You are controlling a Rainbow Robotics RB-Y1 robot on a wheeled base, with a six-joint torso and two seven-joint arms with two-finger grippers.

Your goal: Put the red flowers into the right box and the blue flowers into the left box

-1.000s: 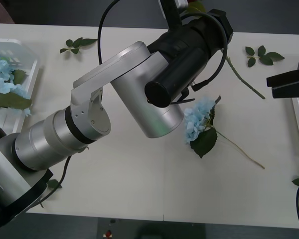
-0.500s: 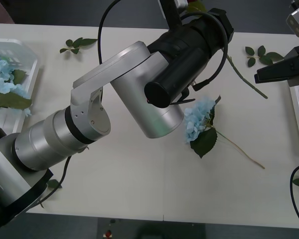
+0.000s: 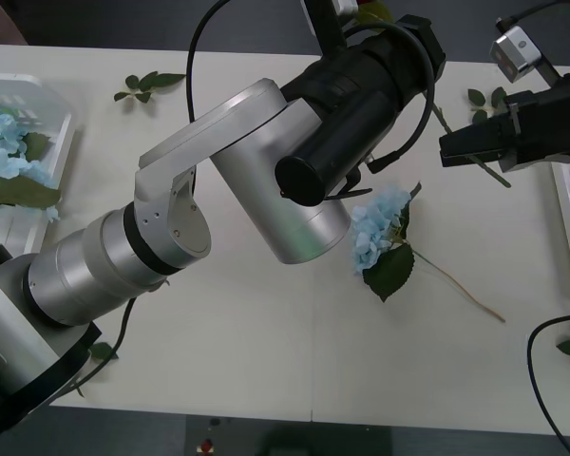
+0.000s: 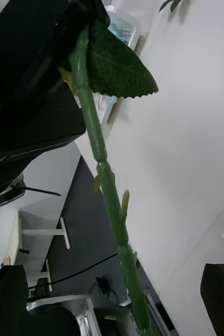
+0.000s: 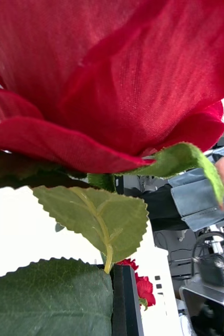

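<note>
we saw left gripper (image 3: pixel 361 14) reached across far table edge, gripping red rose (image 5: pixel 122 73) up near bloom; stem (image 3: pixel 456 142) trailed down toward right gripper (image 3: pixel 448 149). right gripper sat beside stem; open or shut, we could not tell. rose judged light, fabric petals soft, stem thin and bendy; best hold on stem, not bloom. blue hydrangea (image 3: pixel 375 228) lay mid-table, others in left box (image 3: pixel 65 119). right box (image 3: pixel 568 233) held roses at right edge. tabletop (image 3: pixel 247 323) was smooth, off-white; dark floor beyond.
</note>
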